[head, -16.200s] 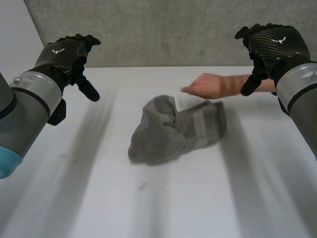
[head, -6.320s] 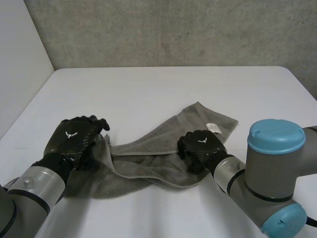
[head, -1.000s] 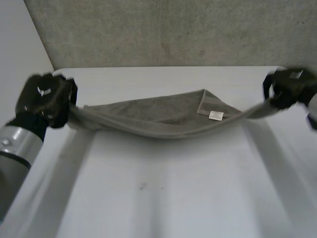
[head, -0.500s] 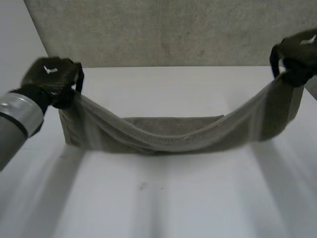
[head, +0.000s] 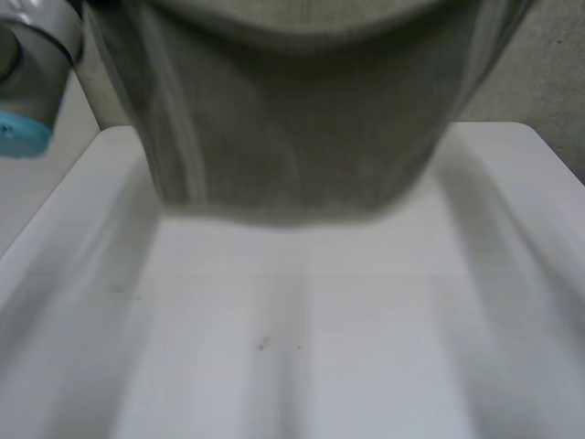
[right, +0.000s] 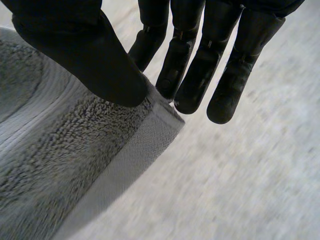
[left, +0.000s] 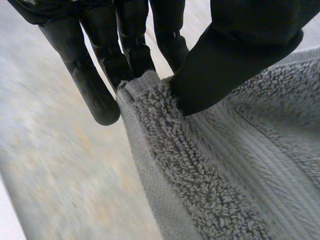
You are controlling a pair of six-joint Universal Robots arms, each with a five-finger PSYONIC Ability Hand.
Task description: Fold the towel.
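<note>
Left hand point(left: 240, 50) pinching a corner of the grey terry towel point(head: 292, 119) between thumb and fingers; right hand point(right: 75, 50) likewise clamped on another corner (hemmed edge). Towel hangs spread above the white table point(head: 302, 347).

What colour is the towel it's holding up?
The towel is plain grey, seen best in the left wrist view.

The left robot hand point(left: 235, 55) pinches a towel point(left: 225, 165) corner between thumb and straight fingers; the right robot hand point(right: 85, 55) likewise, another corner; left arm point(head: 32, 55) held high
</note>
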